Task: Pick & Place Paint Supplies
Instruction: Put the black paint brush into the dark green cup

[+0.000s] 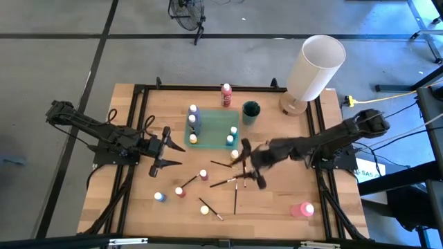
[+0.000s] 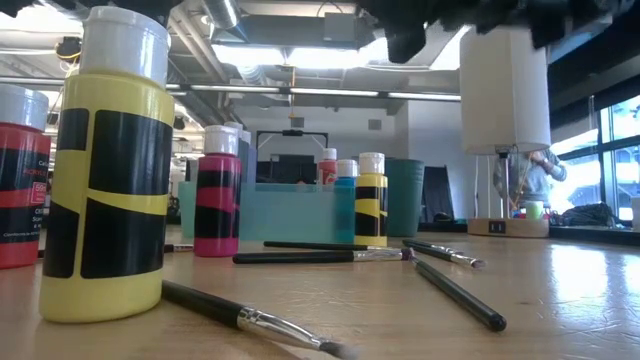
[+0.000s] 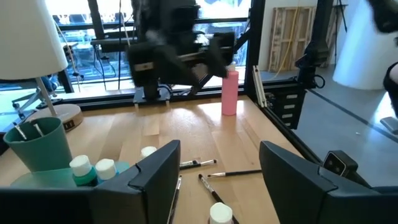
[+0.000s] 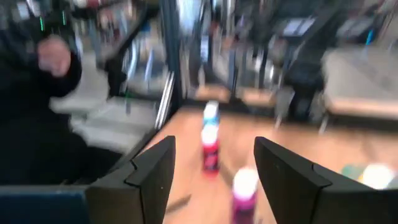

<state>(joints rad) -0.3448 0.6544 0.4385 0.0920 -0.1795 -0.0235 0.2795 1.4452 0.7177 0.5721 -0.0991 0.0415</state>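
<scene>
While my left tool (image 1: 166, 149) waits spread near the tabletop's (image 1: 277, 207) left edge, my right tool (image 1: 248, 166), spread, hovers over brushes (image 1: 228, 182) mid-tabletop.

Yellow bottle (image 2: 105, 170) — black bands, white cap; teal tray (image 2: 285, 212)

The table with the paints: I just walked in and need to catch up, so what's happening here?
A two-armed robot is sorting paint supplies. The right gripper hovers, jaws open and empty, over loose brushes mid-table. The left gripper waits open at the left, holding nothing. Some paint bottles already stand in the teal tray; other small bottles and a pink bottle are scattered on the table.
</scene>
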